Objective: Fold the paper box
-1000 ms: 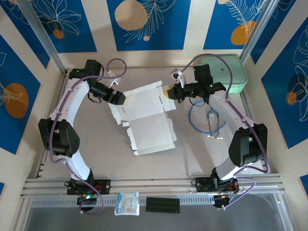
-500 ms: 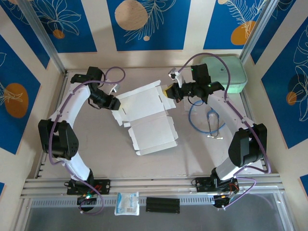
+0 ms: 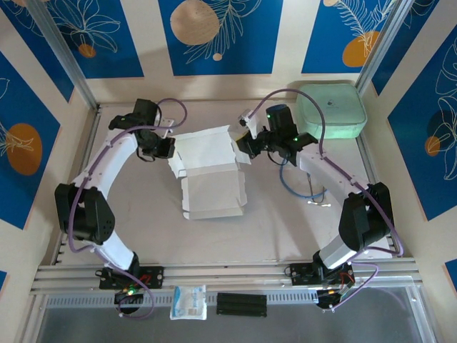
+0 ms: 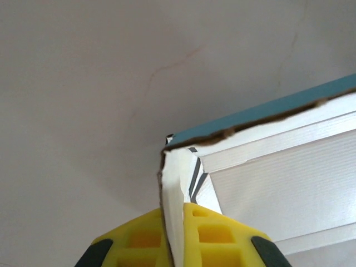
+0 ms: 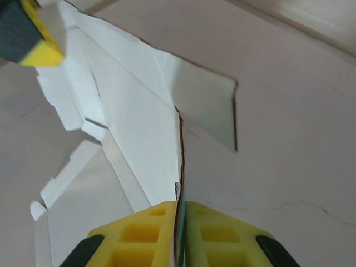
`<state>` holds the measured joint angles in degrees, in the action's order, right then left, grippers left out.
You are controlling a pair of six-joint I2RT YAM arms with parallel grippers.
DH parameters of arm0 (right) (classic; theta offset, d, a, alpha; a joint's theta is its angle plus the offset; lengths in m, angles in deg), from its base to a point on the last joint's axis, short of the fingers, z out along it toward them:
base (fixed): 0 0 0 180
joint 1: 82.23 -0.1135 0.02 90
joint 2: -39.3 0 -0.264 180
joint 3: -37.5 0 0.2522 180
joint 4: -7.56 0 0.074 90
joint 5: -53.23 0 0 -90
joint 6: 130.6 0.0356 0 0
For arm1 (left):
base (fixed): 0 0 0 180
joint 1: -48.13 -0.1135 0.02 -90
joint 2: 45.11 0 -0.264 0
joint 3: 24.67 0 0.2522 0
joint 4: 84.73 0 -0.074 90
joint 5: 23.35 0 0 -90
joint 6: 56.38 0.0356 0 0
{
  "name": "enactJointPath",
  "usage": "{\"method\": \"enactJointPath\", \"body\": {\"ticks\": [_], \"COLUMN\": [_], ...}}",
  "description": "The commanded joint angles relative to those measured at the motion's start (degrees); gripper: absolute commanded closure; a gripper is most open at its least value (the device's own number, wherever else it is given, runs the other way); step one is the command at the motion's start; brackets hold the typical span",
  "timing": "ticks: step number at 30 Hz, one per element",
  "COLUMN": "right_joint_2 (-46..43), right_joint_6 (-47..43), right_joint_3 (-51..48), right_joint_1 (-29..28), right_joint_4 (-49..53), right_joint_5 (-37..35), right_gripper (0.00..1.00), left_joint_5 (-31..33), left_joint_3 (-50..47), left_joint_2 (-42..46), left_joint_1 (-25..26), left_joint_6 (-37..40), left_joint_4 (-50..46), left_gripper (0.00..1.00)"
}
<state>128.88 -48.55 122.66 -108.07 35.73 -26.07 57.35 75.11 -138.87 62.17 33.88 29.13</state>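
The paper box (image 3: 208, 187) is a whitish creased sheet with flaps in the middle of the table; its far half is lifted and its near half lies flat. My left gripper (image 3: 170, 149) is shut on the sheet's far-left flap. In the left wrist view the yellow pads (image 4: 222, 236) pinch that upright flap (image 4: 173, 189), and a light blue edge shows above it. My right gripper (image 3: 242, 146) holds the far-right edge. In the right wrist view the card's edge (image 5: 179, 167) runs straight down between the closed pads (image 5: 142, 236). The left gripper's tip (image 5: 33, 39) shows at the top left there.
A mint-green rounded case (image 3: 330, 108) sits at the far right corner. A blue cable loop (image 3: 303, 179) lies beside the right arm. A small white packet (image 3: 188, 301) and a black block (image 3: 241, 304) rest on the near rail.
The left gripper has closed on the box's left flap. The right gripper has moved left with the box's edge, and the sheet has shifted left with its far half raised.
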Motion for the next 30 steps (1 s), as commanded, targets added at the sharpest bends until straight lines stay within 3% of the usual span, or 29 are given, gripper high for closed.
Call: {"method": "enactJointPath", "body": {"ticks": [1, 4, 8, 10, 13, 15, 18, 21, 24, 27, 30], "right_joint_2": [-1.25, -1.27, -1.09, -2.40, -5.82, -7.97, -10.91, -10.98, -8.27, -4.72, -2.92], "right_joint_6": [4.06, 5.66, 4.89, 3.44, -0.44, -4.23, -11.63, -25.42, -34.46, -37.68, -35.43], "right_joint_3": [-4.62, -10.29, -12.90, -12.39, -10.43, -8.94, -7.19, -4.52, -1.26, 2.96, 3.92], "right_joint_1": [-1.84, -1.98, -1.67, -1.19, -0.48, -0.49, -0.67, -1.49, -3.30, -3.93, -2.50], "right_joint_4": [-6.36, -11.50, -11.09, -8.06, -2.46, 0.09, 0.90, 4.13, 5.99, 7.69, 4.98], "right_joint_5": [-5.91, -6.18, -6.12, -6.68, -10.74, -13.40, -13.12, -4.99, -6.35, -6.79, -9.88], "right_gripper": [0.87, 0.84, 0.74, 0.65, 0.40, 0.34, 0.30, 0.30, 0.30, 0.30, 0.30], "left_joint_5": [7.23, 10.32, 12.61, 12.95, 13.25, 13.66, 13.96, 13.96, 14.14, 14.16, 15.41], "left_joint_3": [-2.29, -6.72, -13.45, -15.67, -18.27, -18.85, -19.41, -20.13, -20.66, -20.52, -19.72], "left_joint_2": [2.23, 3.24, 4.52, 4.85, 5.25, 5.29, 5.20, 5.36, 5.64, 5.18, 4.20], "left_joint_1": [3.98, 6.69, 9.19, 9.88, 10.80, 11.07, 11.40, 11.79, 11.87, 11.97, 12.02], "left_joint_6": [-0.79, 0.40, 2.11, 2.89, 4.49, 5.22, 5.91, 6.55, 6.91, 7.53, 7.65], "left_joint_4": [7.82, 12.77, 20.29, 23.10, 26.35, 27.31, 28.11, 29.02, 29.79, 29.62, 28.79], "left_gripper": [1.00, 1.00, 1.00, 1.00, 1.00, 1.00, 1.00, 1.00, 1.00, 1.00, 1.00]}}
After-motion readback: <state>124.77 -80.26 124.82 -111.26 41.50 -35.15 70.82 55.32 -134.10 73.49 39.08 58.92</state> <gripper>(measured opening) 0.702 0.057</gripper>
